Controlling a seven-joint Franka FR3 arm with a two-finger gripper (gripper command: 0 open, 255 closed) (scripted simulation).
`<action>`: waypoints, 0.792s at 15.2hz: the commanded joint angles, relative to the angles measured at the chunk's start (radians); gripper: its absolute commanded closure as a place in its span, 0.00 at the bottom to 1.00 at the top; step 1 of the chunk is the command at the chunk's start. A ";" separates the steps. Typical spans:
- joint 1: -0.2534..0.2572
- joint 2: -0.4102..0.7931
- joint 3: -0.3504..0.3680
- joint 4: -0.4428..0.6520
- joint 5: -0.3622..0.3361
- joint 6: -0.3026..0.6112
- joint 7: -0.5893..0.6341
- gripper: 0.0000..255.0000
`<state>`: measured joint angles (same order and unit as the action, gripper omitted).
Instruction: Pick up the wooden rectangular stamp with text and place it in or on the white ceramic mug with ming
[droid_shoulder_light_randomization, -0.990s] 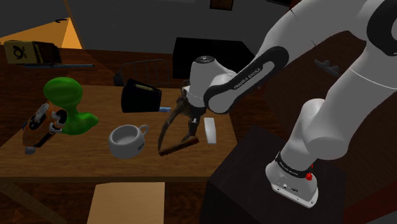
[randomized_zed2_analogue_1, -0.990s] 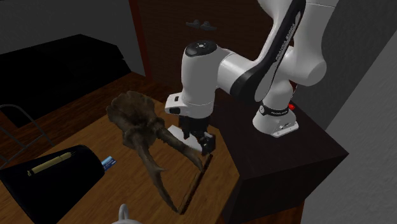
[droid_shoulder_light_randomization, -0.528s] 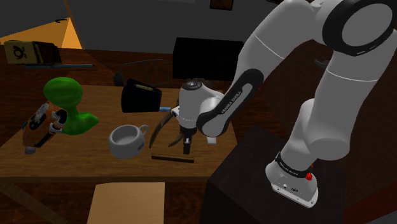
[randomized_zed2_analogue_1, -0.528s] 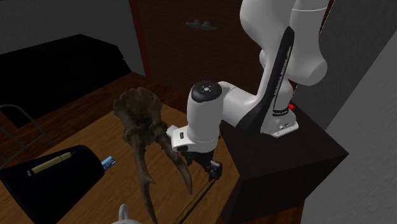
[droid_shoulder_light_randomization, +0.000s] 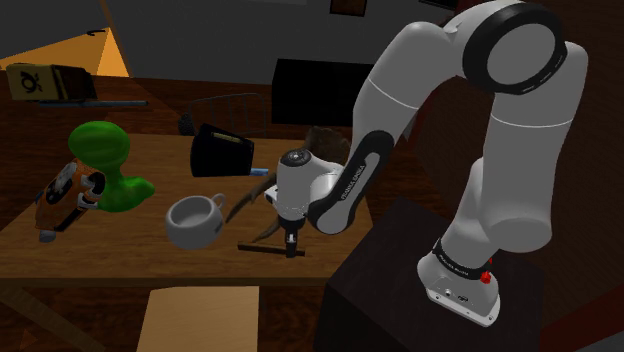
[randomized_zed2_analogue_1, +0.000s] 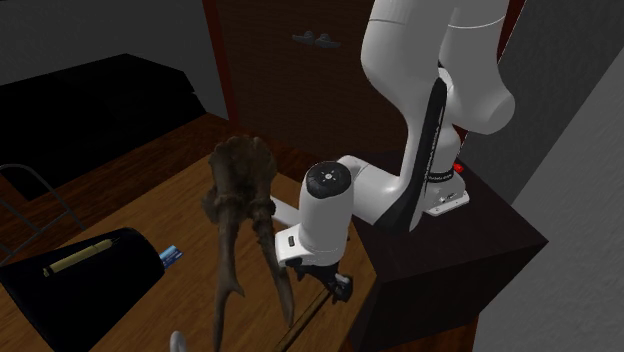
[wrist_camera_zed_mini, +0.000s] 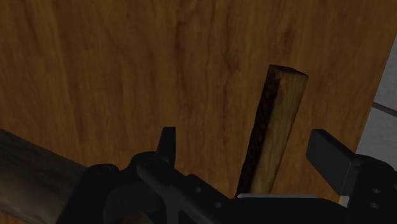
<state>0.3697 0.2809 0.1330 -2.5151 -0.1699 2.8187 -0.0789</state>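
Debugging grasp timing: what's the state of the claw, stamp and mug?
claw: open, fingers either side of the stamp
stamp: lying flat on the table, not gripped
mug: upright on the table, apart from the stamp

The white arm (droid_shoulder_light_randomization: 515, 170) is raised from its base (droid_shoulder_light_randomization: 460, 285) at the shoulder view's lower right and is folded over at a high, dark-ringed elbow (droid_shoulder_light_randomization: 520, 45). From there the forearm (droid_shoulder_light_randomization: 352, 165) is brought steeply down and to the left. The rounded wrist (droid_shoulder_light_randomization: 298, 182) is set low, and the black gripper (droid_shoulder_light_randomization: 291, 246) is pointed straight down beneath it. In the second exterior view the wrist is seen in front of the upright arm. In the wrist view the two fingers (wrist_camera_zed_mini: 167, 141) are held well apart.
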 joint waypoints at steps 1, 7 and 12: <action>0.008 0.042 -0.017 0.007 -0.020 0.036 0.013 0.00; 0.008 0.042 -0.017 0.007 -0.020 0.036 0.013 0.00; 0.008 0.042 -0.017 0.007 -0.020 0.036 0.013 1.00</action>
<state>0.3814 0.3174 0.1215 -2.5094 -0.1900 2.8510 -0.0665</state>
